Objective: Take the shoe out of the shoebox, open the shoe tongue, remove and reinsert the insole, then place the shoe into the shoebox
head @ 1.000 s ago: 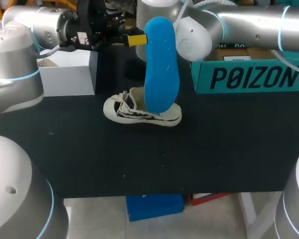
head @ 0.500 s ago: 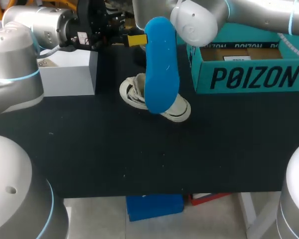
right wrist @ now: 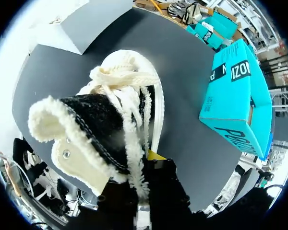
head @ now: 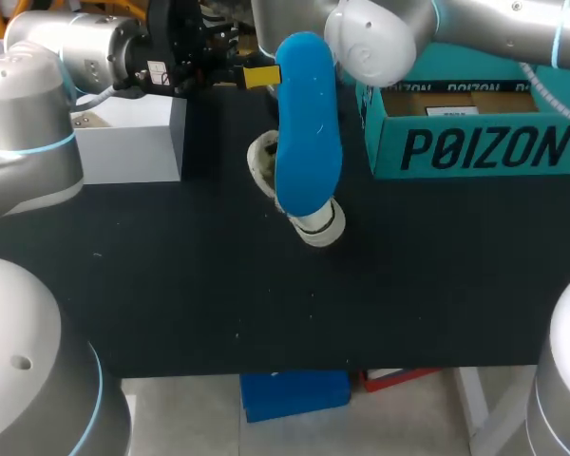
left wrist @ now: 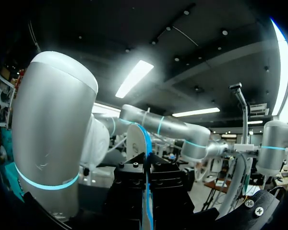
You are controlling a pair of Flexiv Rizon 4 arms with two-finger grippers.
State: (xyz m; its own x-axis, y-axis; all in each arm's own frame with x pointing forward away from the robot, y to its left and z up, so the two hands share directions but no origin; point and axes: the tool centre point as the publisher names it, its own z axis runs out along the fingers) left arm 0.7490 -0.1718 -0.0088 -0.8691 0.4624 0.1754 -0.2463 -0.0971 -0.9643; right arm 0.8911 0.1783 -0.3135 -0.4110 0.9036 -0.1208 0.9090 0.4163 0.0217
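Blue insole (head: 307,123) dangling upright, pinched at top by left hand (head: 258,76); shoe (head: 315,220) right under its lower end, gripped by right hand (right wrist: 145,167), long axis far-left to near-right; shoebox (head: 470,142) far right.

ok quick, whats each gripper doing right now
left gripper: shut on the blue insole, holding it upright above the table.
right gripper: shut on the shoe.

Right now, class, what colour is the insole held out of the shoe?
Bright blue; the insole shows best in the head view, in front of the shoe.
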